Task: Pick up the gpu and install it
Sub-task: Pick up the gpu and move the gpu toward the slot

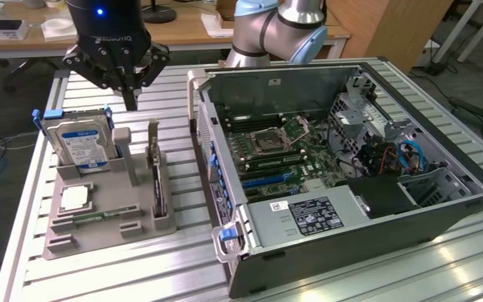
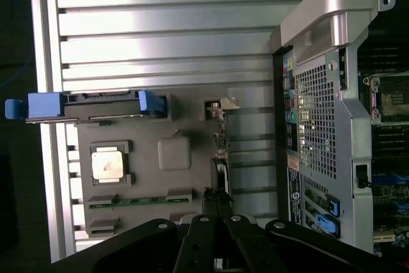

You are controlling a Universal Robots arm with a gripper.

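Open PC case [image 1: 392, 229] is sitting closest, side panel off, motherboard [image 1: 283, 151] showing, taking up the exterior view's right half of the slatted aluminium table [image 1: 443, 270]. Robot arm [image 1: 275, 28] is rising behind the case. Grey parts fixture [image 1: 99, 236] is lying just beside the case on the exterior view's left. Silver hard drive [image 1: 78, 145] with the blue-white label is standing upright in the fixture's far corner. gpu [image 1: 155, 173] is standing on edge in the fixture's slot on the side nearest the case, not installed; in the wrist view it is showing as a thin dark strip [image 2: 220, 171] running toward the fingers. Gripper [image 1: 130, 100] is hanging above the table at the fixture's far end, between hard drive and gpu, fingers clenched together and gripping nothing, clear of both. CPU chip [image 1: 73, 198] is lying flat in the fixture, with the narrow green memory stick [image 1: 99, 217] lying just beside it.
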